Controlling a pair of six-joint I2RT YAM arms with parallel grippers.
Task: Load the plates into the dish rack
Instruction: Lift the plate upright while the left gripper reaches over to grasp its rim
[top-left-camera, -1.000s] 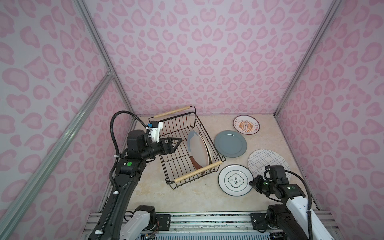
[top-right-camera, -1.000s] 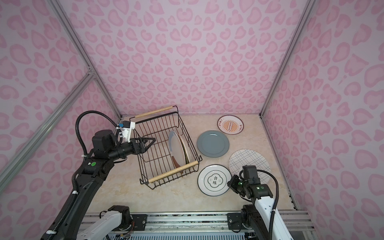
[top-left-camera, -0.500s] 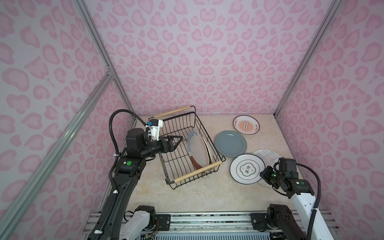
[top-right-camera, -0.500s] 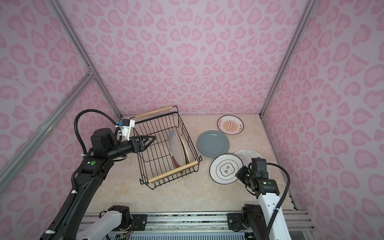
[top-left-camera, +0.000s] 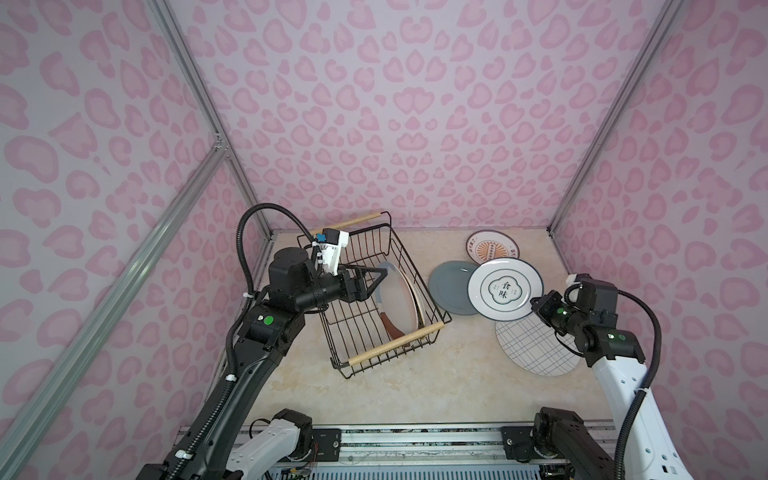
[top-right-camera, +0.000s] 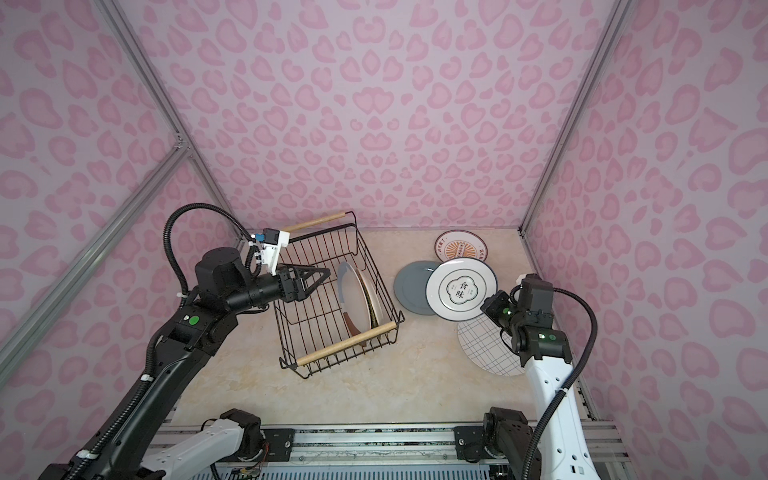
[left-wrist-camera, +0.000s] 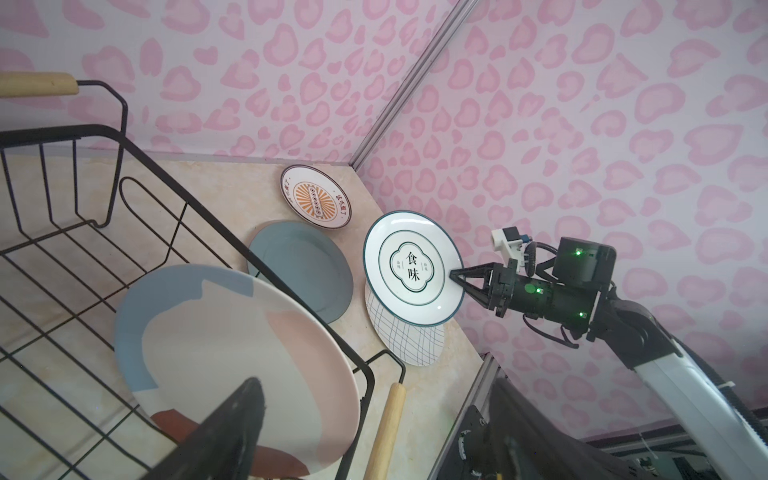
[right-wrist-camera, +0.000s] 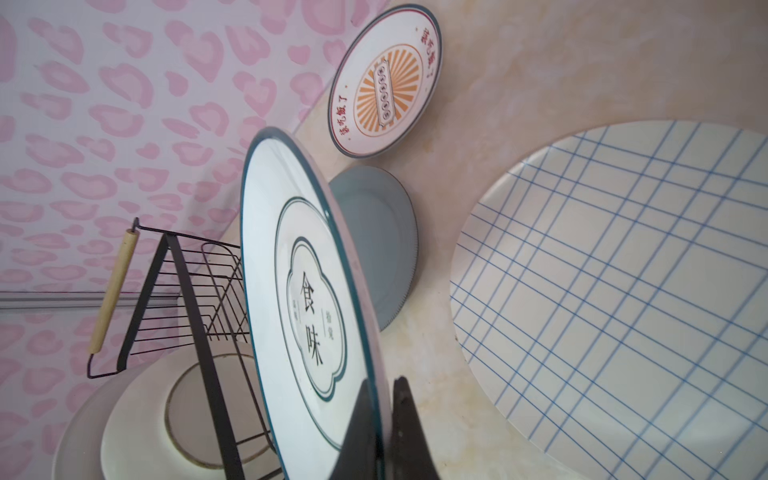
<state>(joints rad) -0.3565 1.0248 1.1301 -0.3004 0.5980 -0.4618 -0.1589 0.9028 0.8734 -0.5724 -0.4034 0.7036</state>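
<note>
Right gripper (left-wrist-camera: 455, 276) clamped on characters plate (left-wrist-camera: 413, 268) rim.
Plate hung tilted beside dish rack (top-left-camera: 395, 345); left gripper (top-left-camera: 374, 280) sat wide, empty, over it.

Reads as a robot test cell in a lab, not a home kitchen. Closed in on three sides by flat panels (top-left-camera: 395, 124) printed with pink blotches, joined at the corners by bare aluminium profiles (top-left-camera: 190, 75). Floored with a pale marble-look tabletop (top-left-camera: 436, 395). Fitted along the near edge with a metal rail (top-left-camera: 415, 446) carrying two arm bases (top-left-camera: 286, 432). Wired through black corrugated cable conduit (top-left-camera: 240, 245) looped in the open; marked by a green status light (top-left-camera: 268, 320) on a joint. Kitchenware limited to a wire dish rack (top-left-camera: 395, 344) and plates in and beside it.
</note>
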